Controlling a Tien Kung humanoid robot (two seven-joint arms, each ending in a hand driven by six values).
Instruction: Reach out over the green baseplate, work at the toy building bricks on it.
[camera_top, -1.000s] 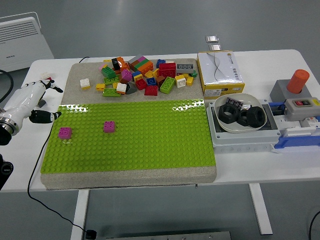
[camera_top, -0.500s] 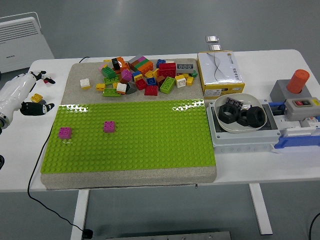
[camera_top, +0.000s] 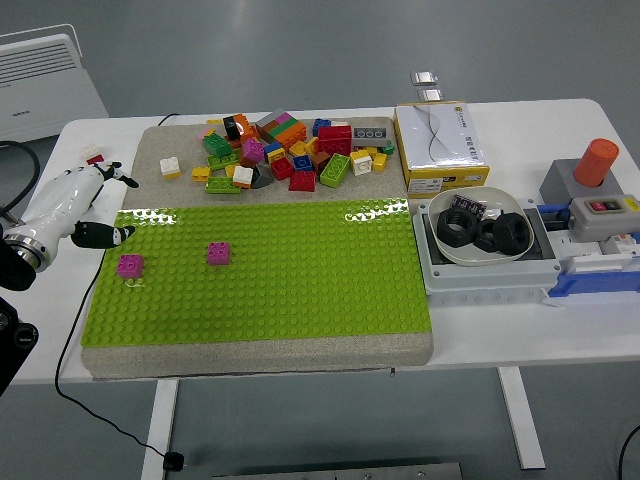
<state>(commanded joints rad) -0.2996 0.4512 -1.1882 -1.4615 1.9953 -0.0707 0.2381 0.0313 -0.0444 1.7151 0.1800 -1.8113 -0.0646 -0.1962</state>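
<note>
From the head view, my left hand (camera_top: 85, 200) had come back in toward the baseplate (camera_top: 260, 275). Half a second before it sat further left, at the picture's edge, with a yellow brick showing between its fingers on the table; now it lay just beside the plate's far left corner, and that yellow brick was hidden. My fingers (camera_top: 105, 233) were loosely spread, dark tips pointing right, and held nothing that I could see. The thumb tip was at the plate's left edge; I could not tell whether it touched. My right hand was out of sight.

Nothing else had moved. Two magenta bricks (camera_top: 130, 265) stood on the left part of the plate, one near the left edge, the other (camera_top: 219, 253) a little to its right and farther off. The brick pile (camera_top: 285, 152) lay on the grey mat (camera_top: 150, 150) beyond the plate's far edge, with a white brick (camera_top: 171, 166) apart at its left. A small brick (camera_top: 93, 154) lay on the table (camera_top: 560, 340) beyond my hand.

To the right, a white bowl (camera_top: 480, 255) sat in a grey tray (camera_top: 440, 280) and held three black rings and a small dark piece. A yellow box (camera_top: 440, 148) stood beyond it, its contents hidden.
</note>
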